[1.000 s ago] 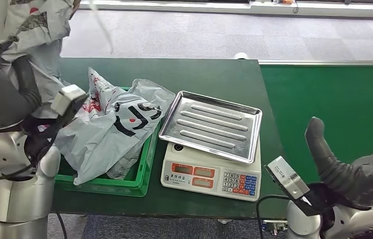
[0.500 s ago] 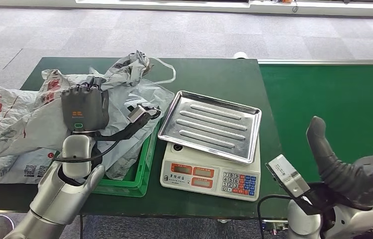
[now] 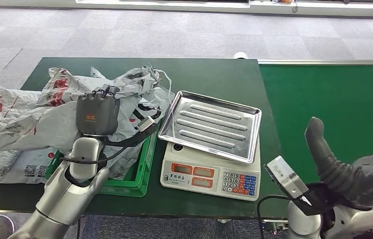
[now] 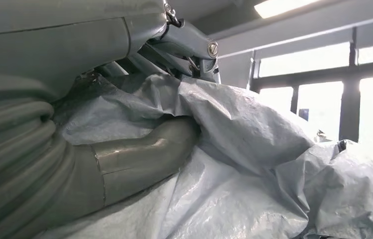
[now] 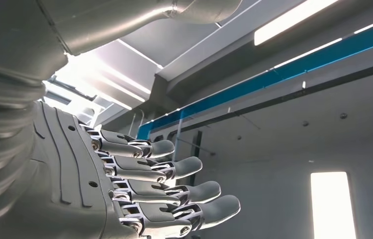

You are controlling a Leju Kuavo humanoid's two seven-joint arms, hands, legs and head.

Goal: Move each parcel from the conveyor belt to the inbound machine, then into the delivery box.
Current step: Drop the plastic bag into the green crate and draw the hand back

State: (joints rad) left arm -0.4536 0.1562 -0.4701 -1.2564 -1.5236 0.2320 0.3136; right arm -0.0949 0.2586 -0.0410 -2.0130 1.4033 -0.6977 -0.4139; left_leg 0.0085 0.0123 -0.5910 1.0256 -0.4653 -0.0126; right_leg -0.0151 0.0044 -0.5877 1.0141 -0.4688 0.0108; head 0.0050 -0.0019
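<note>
Head view: left hand (image 3: 97, 113) grips grey parcel (image 3: 35, 117) over green delivery box (image 3: 142, 172) at table's left end | step: placing in box; next: lower, let go | right hand (image 3: 356, 172) open, empty, beside conveyor belt (image 3: 333, 99) | scale (image 3: 209, 149) mid-table, bare; earlier bags crowd box.

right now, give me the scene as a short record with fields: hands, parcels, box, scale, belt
left hand: over the green delivery box, fingers pressed into a grey parcel
right hand: raised palm-up by the conveyor belt, fingers apart, holding nothing
parcels: grey plastic bags heaped in and over the box, one spilling onto the table
delivery box: left of the scale
scale: steel tray bare
conveyor belt: green, no parcel on the visible stretch
</note>
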